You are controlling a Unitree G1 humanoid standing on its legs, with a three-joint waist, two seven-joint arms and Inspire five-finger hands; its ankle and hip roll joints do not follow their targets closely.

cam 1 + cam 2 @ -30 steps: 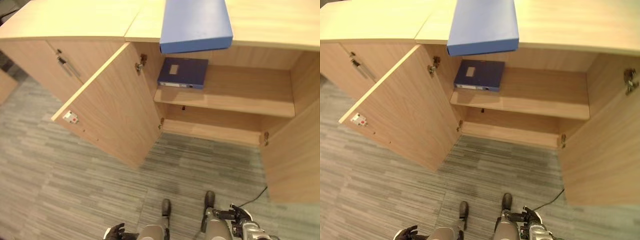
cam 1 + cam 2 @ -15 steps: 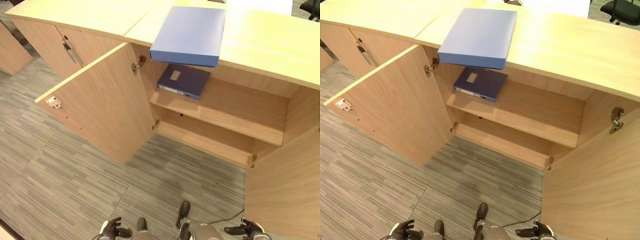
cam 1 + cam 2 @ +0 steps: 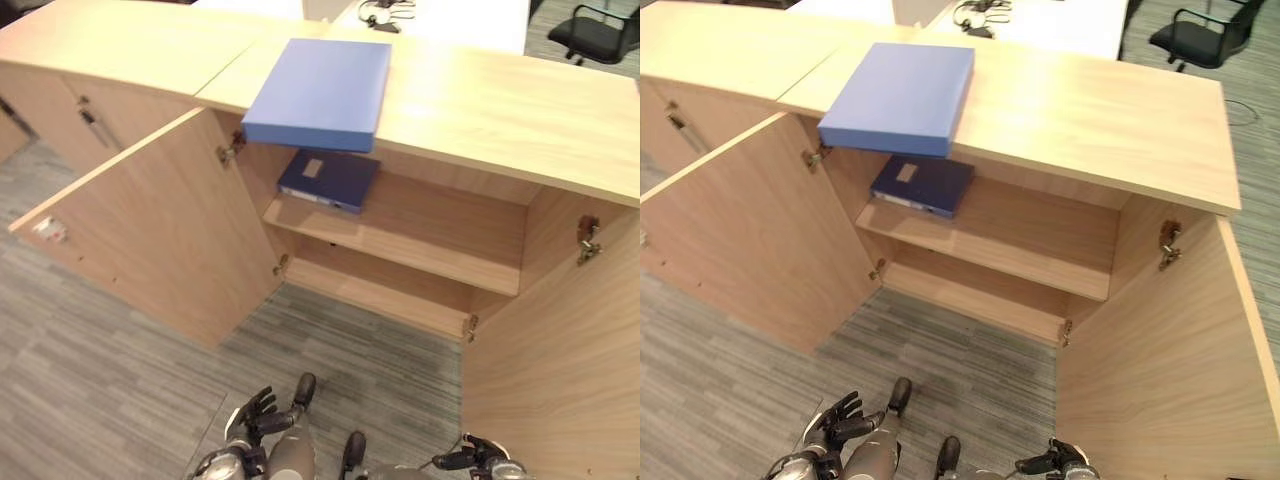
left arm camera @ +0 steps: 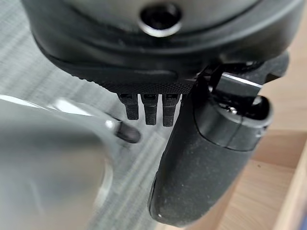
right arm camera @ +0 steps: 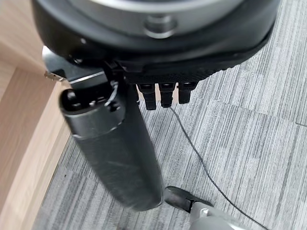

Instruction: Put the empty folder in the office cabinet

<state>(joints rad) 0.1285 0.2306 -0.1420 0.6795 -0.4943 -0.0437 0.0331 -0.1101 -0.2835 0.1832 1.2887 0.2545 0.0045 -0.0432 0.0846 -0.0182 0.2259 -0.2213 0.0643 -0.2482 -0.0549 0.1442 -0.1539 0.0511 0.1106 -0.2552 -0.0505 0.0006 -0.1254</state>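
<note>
Left eye view puts my left hand (image 3: 248, 420) down over the grey carpet (image 3: 90, 350), fingers spread loose and holding nothing. My right hand (image 3: 470, 458) hangs low on the other side, close to the open right door (image 3: 560, 350), fingers straight and relaxed, also empty; its wrist view shows the same, with carpet past the fingertips.

Beyond the hands the cabinet (image 3: 1160, 130) stands with both doors swung out toward me. The left door (image 3: 150, 240) angles out over the carpet; the right one shows me its broad inner face. Inside, I see a middle shelf (image 3: 430, 245) and a bottom shelf (image 3: 390, 295). A dark blue folder (image 3: 328, 180) lies flat at the left end of the middle shelf, spine toward me.

The light blue folder (image 3: 318, 92) lies flat on the cabinet's top, near its left part, well apart from both hands. Its long axis runs front to back, turned slightly to the right at the far end, and its near short edge sticks out just over the top's front edge, right above the dark one.

Farther back I see a white desk (image 3: 1040, 20) with cables and a black chair (image 3: 1200, 35) at the far right.
</note>
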